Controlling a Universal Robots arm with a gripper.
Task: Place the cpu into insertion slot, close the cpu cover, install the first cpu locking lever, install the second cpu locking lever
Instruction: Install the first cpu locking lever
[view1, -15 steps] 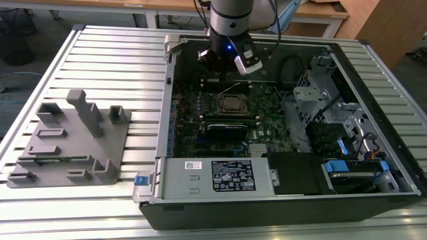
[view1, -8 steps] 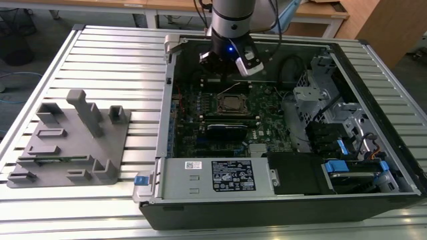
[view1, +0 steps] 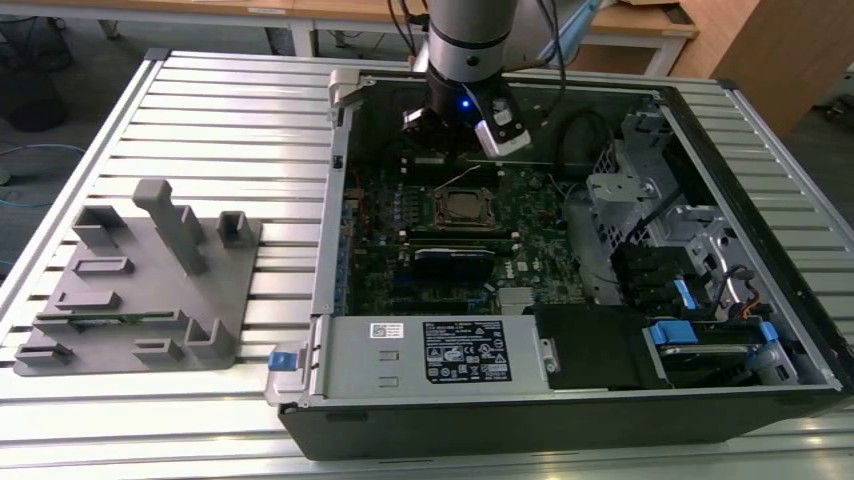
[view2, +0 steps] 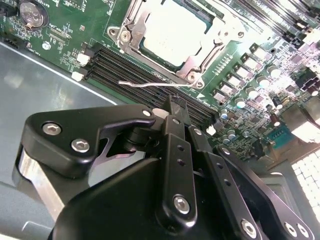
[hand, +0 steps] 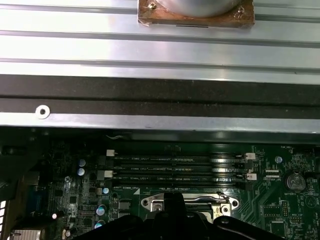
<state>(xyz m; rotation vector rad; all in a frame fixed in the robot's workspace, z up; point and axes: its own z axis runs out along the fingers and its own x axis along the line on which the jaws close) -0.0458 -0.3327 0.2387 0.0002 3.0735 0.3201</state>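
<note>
Down into the open computer case (view1: 561, 432) on the slatted table (view1: 227, 110). Eyes on the gripper (view1: 454, 148), hanging over the motherboard (view1: 387, 262) at the end away from the grey power-supply box (view1: 427, 350). Fingertips pressed together into one narrow black point, pinching nothing.

Just beside it, the insertion slot (view1: 441, 210). Seated flat in there, the cpu (view2: 172, 27), pale face up, with the cpu cover (view2: 131, 42) lying down as a silver frame around it. Near the gripper, then, but apart, no contact.

Between the black tip (view2: 174, 107) and the socket in the second wrist view, a thin wire locking lever (view2: 150, 84), sticking out free over the memory slots (view2: 125, 62), untouched.

Over in the first wrist view, that same tip (hand: 175, 200) right in front of the socket's silver rim, memory slots just beyond.
</note>
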